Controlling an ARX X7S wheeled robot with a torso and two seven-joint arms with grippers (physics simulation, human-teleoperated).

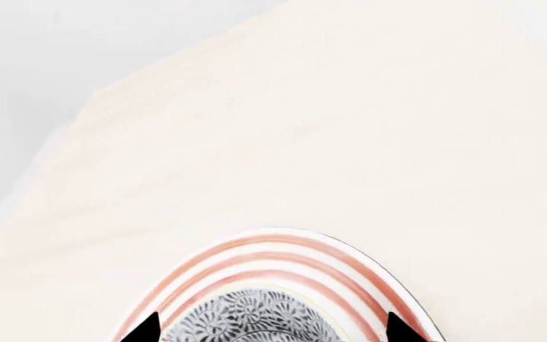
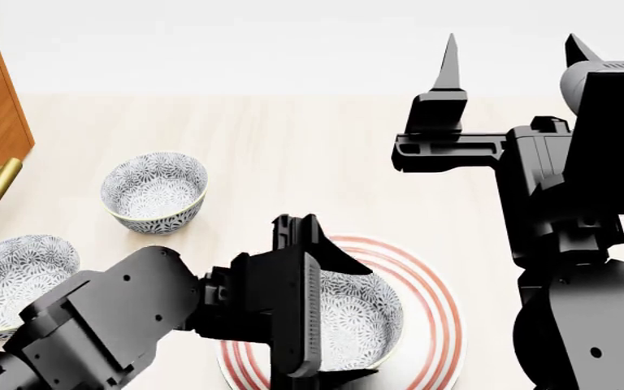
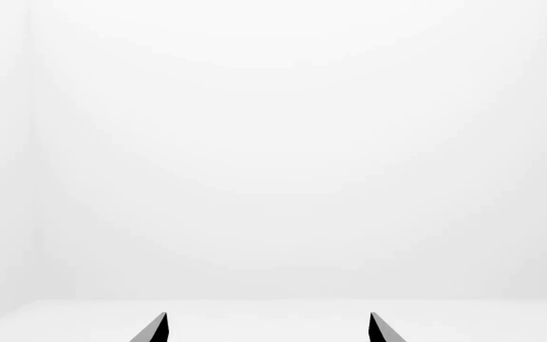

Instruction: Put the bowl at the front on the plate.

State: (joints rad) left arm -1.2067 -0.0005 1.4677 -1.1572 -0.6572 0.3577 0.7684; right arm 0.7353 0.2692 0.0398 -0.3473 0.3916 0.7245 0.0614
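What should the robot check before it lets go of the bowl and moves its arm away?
1. Bowl over the plate: ok, inside the red rings.
2. Bowl resting flat on the plate: cannot tell, the arm hides its base.
3. Left gripper open: cannot tell, only its tips show, either side of the bowl.
4. Right gripper out of the way: ok, raised, open and empty.
5. Other bowls away from the plate: ok, both at the left.
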